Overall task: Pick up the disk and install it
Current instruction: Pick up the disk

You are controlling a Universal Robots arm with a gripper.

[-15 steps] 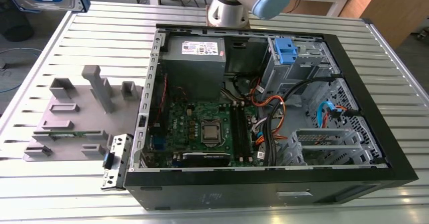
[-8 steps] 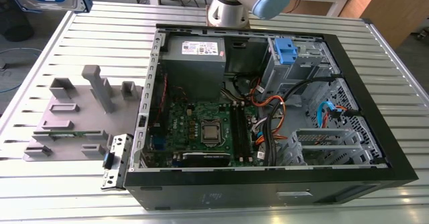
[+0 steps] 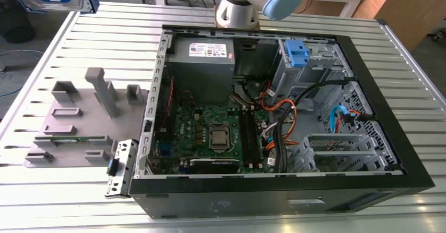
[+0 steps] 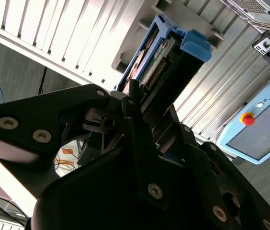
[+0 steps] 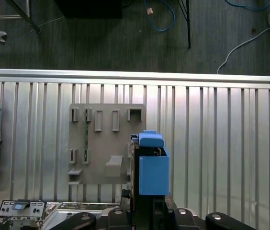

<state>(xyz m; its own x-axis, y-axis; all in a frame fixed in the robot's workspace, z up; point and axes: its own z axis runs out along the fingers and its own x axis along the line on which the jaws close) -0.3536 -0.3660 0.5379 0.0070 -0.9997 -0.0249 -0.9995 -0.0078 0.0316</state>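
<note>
One disk (image 4: 166, 60), blue rails on, is clamped in my claw (image 4: 143, 103) and hangs well above the grey holder tray (image 5: 104, 143) near the edge of the counter (image 5: 221, 143), high, I'd say, to clear the open computer case (image 3: 279, 196) walls.

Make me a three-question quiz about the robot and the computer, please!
1. Where is the disk?
A. in the hand
B. on the floor
C. on the grey holder

2. What colour are the disk's side rails?
A. red
B. blue
C. yellow

3. How is the computer case?
A. open
B. closed up
C. upside down

Answers:
1 A: in the second wrist view the hand is shut on the disk.
2 B: in the first wrist view the side rails around the disk are blue.
3 A: in the exterior view the side of the computer case is off and the motherboard shows.
</note>
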